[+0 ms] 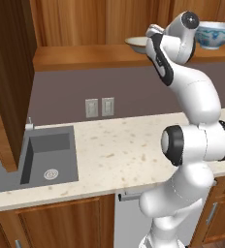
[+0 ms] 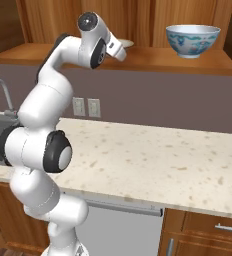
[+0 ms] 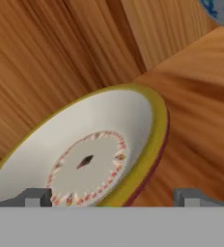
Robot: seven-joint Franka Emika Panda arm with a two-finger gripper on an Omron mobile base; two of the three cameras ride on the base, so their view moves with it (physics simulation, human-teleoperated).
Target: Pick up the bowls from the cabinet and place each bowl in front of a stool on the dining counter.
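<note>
The wide cream bowl (image 3: 92,154) with a tan rim sits on the plank shelf of the reddish-brown cabinet (image 3: 201,91), close under my hand. My gripper (image 3: 113,198) is open, its fingertips (image 3: 34,198) wide apart with the bowl's near rim between them, and nothing is gripped. In the left base view the cream bowl (image 1: 135,44) peeks out left of my wrist on the cabinet (image 1: 85,55). The white bowl with a blue-green pattern (image 1: 215,35) stands further right. In the right base view the cream bowl (image 2: 125,43) lies just past my hand, and the patterned bowl (image 2: 193,40) stands alone on the cabinet (image 2: 153,57).
An open cabinet door (image 1: 8,72) hangs at the left. Below the shelf runs a speckled counter (image 1: 119,150) with a grey sink (image 1: 46,155) and wall outlets (image 1: 100,106). A faucet (image 2: 0,92) shows at the left of the right base view.
</note>
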